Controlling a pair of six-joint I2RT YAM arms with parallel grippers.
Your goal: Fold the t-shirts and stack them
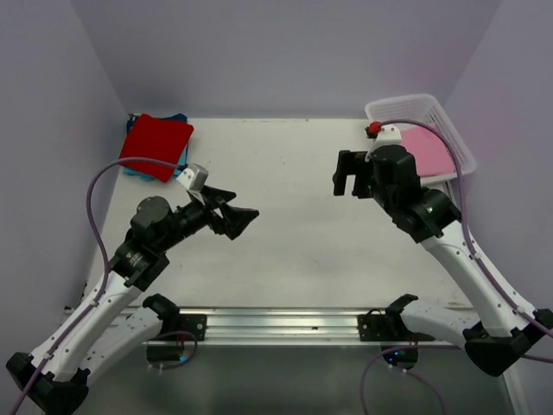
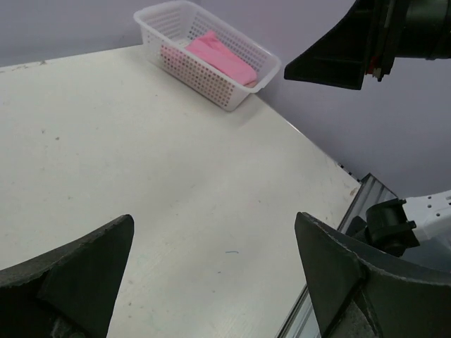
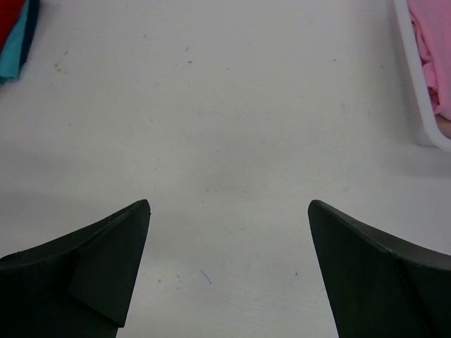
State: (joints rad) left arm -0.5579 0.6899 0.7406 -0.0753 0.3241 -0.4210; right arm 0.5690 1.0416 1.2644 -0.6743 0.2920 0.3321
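A folded red t-shirt lies on top of folded blue ones at the table's far left corner; an edge of that stack shows in the right wrist view. A pink t-shirt lies in the white basket at the far right, also seen in the left wrist view and the right wrist view. My left gripper is open and empty above the table's left-middle. My right gripper is open and empty above the right-middle, left of the basket.
The white table lies between the two grippers. A metal rail runs along the near edge. Purple walls close in the back and both sides.
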